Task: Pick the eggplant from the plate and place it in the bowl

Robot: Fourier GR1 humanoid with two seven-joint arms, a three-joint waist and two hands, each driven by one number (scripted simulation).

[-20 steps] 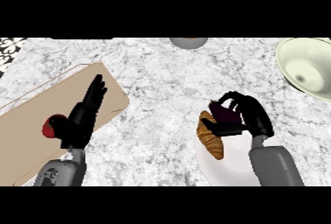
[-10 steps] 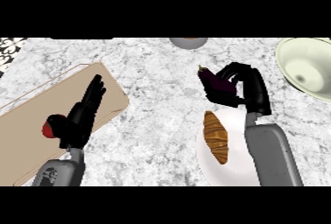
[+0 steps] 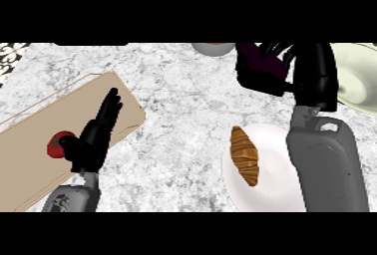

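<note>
One right hand (image 3: 309, 69) clutching eggplant (image 3: 259, 67), now higher, nearer bowl (image 3: 357, 74), left hand (image 3: 94, 137) open, unmoved

The middle of the counter (image 3: 184, 114) is bare marble, so a hand can pass there freely. At the left, the cutting board (image 3: 44, 134) with a red thing (image 3: 57, 144) blocks. At the lower right stands the plate (image 3: 258, 189) with a croissant (image 3: 245, 162). The bowl (image 3: 361, 74) sits at the upper right edge, with a grey object (image 3: 213, 48) at the top middle.
</note>
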